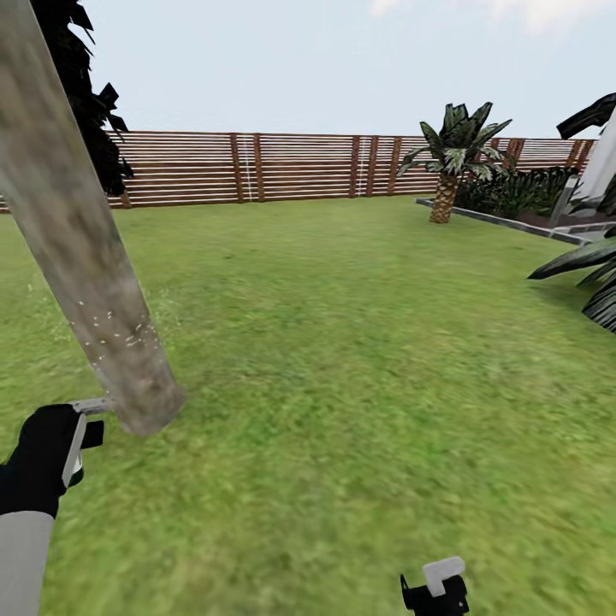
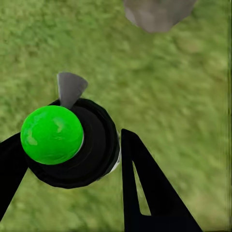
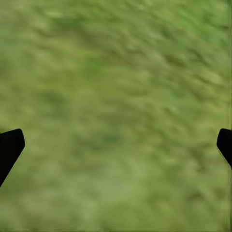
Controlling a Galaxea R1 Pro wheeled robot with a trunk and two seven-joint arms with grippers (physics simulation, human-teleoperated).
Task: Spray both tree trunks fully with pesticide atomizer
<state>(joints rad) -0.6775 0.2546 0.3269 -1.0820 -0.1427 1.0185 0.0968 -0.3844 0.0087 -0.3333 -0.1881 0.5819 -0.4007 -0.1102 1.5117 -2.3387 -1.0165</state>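
A thick pale grey-brown tree trunk (image 1: 73,248) leans across the left of the head view, with fine white specks low on it. My left gripper (image 1: 62,452) is just beside the trunk's foot, shut on the pesticide atomizer (image 1: 79,430). In the left wrist view the atomizer (image 2: 84,145) is a black body with a bright green ball on it, held between my black fingers (image 2: 145,193). Its grey nozzle points toward the trunk's base (image 2: 157,12). My right gripper (image 1: 435,590) hangs low over the grass, open and empty (image 3: 116,145).
The lawn (image 1: 342,342) stretches ahead to a brown slat fence (image 1: 299,167). A short palm (image 1: 449,162) and a kerbed planting bed (image 1: 513,221) lie at the far right. Dark leaves (image 1: 590,274) reach in from the right edge. A black cypress (image 1: 94,111) stands behind the trunk.
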